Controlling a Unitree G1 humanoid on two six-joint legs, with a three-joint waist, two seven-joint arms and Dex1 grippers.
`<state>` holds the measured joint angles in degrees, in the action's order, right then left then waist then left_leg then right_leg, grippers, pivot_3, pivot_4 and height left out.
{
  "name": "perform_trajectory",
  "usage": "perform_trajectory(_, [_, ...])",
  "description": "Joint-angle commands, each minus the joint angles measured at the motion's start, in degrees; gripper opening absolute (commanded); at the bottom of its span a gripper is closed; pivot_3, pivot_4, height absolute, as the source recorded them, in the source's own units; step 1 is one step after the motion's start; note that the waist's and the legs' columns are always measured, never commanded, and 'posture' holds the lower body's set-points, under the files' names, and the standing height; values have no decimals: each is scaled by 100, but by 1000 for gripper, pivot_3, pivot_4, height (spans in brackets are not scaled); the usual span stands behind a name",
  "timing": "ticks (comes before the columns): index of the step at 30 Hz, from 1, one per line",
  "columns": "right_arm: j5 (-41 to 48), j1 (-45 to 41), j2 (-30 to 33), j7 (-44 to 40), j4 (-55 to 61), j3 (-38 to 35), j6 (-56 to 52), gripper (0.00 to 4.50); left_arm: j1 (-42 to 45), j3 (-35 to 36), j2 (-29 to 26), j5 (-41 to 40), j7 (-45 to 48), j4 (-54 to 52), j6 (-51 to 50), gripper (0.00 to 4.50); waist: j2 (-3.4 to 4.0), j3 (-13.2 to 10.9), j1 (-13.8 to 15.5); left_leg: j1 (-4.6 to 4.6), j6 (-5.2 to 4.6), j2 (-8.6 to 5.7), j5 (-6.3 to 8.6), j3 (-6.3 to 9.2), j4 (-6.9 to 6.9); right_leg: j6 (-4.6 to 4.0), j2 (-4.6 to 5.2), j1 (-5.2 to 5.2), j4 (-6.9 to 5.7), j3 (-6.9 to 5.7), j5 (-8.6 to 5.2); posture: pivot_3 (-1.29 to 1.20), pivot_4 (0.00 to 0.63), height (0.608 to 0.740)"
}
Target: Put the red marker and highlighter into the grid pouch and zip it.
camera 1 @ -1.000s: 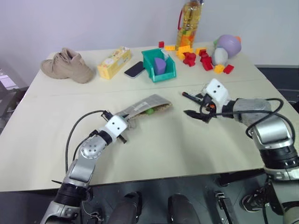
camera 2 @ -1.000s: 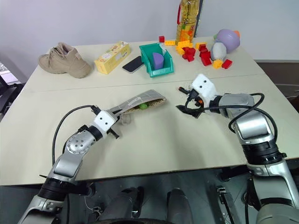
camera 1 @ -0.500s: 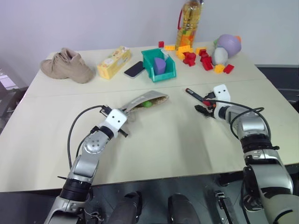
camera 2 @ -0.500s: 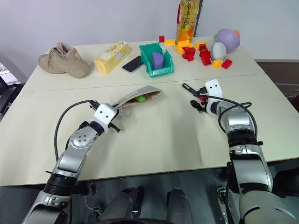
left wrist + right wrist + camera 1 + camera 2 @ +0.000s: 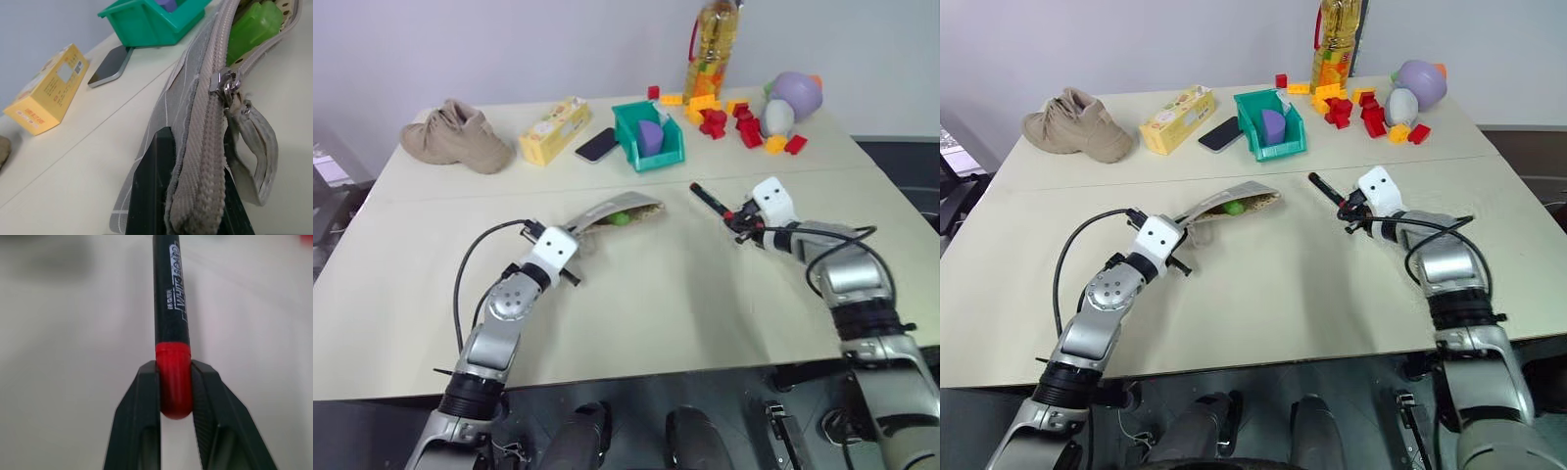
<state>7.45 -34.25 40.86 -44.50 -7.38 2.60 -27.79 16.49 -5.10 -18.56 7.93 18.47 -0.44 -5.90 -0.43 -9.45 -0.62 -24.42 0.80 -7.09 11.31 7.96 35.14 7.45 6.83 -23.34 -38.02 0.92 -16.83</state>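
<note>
The grey grid pouch (image 5: 612,210) lies open-mouthed at mid-table, and the light green highlighter (image 5: 1233,208) sits inside the opening. My left gripper (image 5: 576,241) is shut on the pouch's zipper edge (image 5: 205,122), close to the metal zip pull (image 5: 226,87). Right of the pouch, my right gripper (image 5: 1349,208) is shut on the red marker (image 5: 705,199). Its fingers (image 5: 146,396) clamp the red cap (image 5: 173,382). The black barrel (image 5: 171,293) points away from the gripper over the table. I cannot tell whether the marker is off the table.
Along the back of the table (image 5: 656,323) stand a tan shoe (image 5: 455,137), a yellow box (image 5: 551,130), a phone (image 5: 597,145), a green bin (image 5: 646,137), an oil bottle (image 5: 713,49), scattered red and yellow blocks (image 5: 734,117) and a purple toy (image 5: 793,98).
My right gripper, open over the marker a second ago, has closed on its red cap and turned the barrel. The left gripper has held the pouch edge throughout.
</note>
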Motion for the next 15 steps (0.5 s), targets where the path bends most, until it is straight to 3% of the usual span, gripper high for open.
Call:
perform_trajectory(1, [406,304,362,-704,1424,-36,-45,304,147,125,-14,-103,-17,-31,74,0,0,0,-3,1,0,1,0,0,0,0,-1,1,1,0,0,0,150,740])
perform_trajectory(6, [469,440,556,-930,2225,145,-317,304,245,87,-28,-122,42,59,145,0,-2,0,5,1,-1,2,1,0,3,0,0,4,0,-1,0,0,150,740])
perform_trajectory(15, [-89,-67,-3,-519,2356,1003,-653,304,310,-29,-57,-30,86,26,224,0,-3,0,1,1,-1,1,1,1,4,0,1,2,0,-2,0,0,150,740])
